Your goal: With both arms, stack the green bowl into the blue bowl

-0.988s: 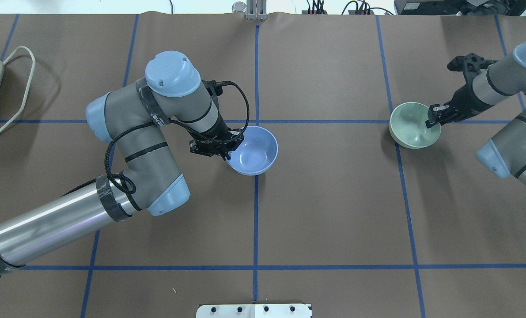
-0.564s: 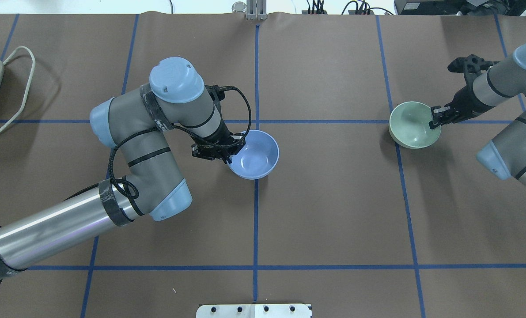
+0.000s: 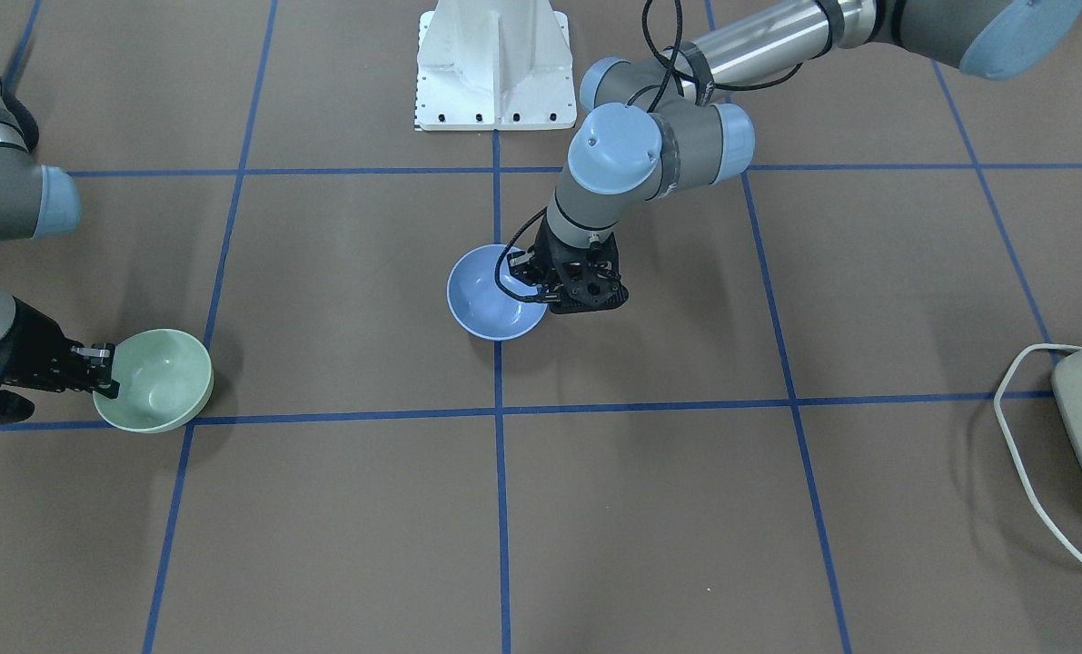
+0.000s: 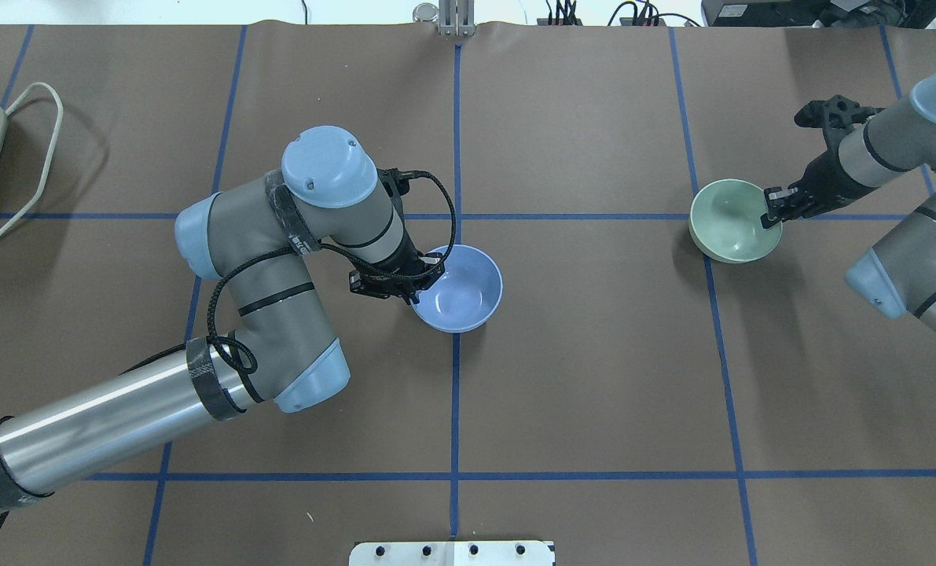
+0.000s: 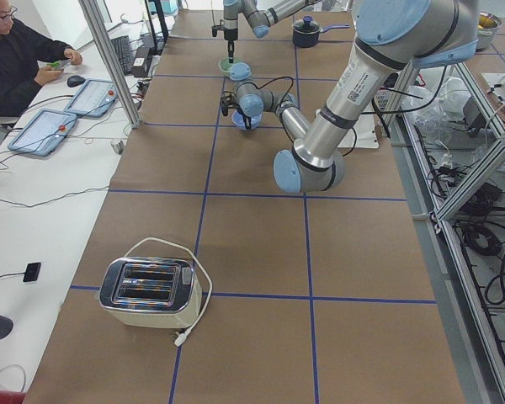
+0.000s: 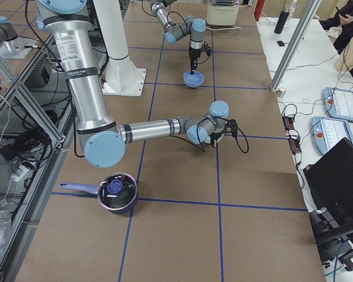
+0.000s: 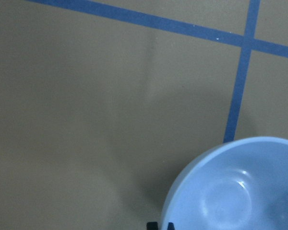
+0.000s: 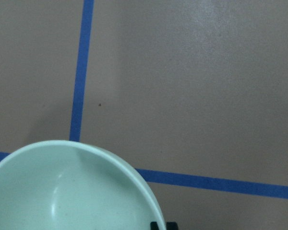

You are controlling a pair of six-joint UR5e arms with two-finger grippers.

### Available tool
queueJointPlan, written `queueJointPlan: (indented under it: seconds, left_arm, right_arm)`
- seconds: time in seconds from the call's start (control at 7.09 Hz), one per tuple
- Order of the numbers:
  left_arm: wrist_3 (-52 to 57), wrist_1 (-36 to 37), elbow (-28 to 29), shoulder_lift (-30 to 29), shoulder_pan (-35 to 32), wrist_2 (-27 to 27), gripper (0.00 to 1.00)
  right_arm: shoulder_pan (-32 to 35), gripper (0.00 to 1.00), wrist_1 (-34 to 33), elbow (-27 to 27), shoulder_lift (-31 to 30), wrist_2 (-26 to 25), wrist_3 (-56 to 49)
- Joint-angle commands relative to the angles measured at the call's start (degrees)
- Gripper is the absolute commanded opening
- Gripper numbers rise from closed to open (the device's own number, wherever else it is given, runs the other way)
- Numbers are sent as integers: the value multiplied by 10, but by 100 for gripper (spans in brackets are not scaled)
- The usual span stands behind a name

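While both bowls are gripped, the stacking itself has not begun: the blue bowl (image 4: 468, 287) sits near the middle of the bench (image 4: 593, 377), over the centre tape line, and the green bowl (image 4: 731, 228) is well apart from it, far over to the right, by a crossing of tape lines. Both bowls are upright and hold nothing. From the shadows I cannot say for sure whether either one is off the bench or resting on it. By my reckoning the pick-up is done, and what is left is to carry the green bowl across, lower it into the blue one and let go. My left arm (image 4: 279, 259) comes in from the near left with its elbow folded back and its wrist turned straight down, so the left jaws stand upright over the blue bowl's left rim and are closed on it, one tip inside and one outside. My right arm (image 4: 884, 153) reaches in low from the right edge, slanting towards the middle, and the right jaws are pinched shut on the green bowl's right rim.
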Motion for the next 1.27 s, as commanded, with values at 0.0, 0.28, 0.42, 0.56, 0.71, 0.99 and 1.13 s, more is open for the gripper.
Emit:
queueJointPlan:
  seconds: [0.0, 0.28, 0.42, 0.56, 0.71, 0.99, 1.13]
  left_arm:
    - [1, 0, 0, 1, 2, 0, 0]
    - [4, -20, 0, 4, 1, 0, 63]
    - [6, -20, -3, 4, 2, 0, 78]
    - [8, -19, -8, 4, 1, -5, 93]
    - [10, -15, -27, 7, -7, -7, 97]
    - [57, -5, -102, 72, -70, -78, 98]
    - [83, -4, -131, 112, -102, -102, 98]
  right_arm:
    - [0, 0, -3, 4, 2, 11, -1]
    - [15, 0, -21, 12, 7, 26, 0]
    - [23, 0, -51, 26, 16, 29, 0]
    - [23, 0, -84, 47, 23, 28, 0]
    - [24, 0, -123, 72, 35, 26, 1]
    - [12, 0, -175, 101, 64, 27, 21]
    - [-20, 0, -165, 103, 86, 26, 105]
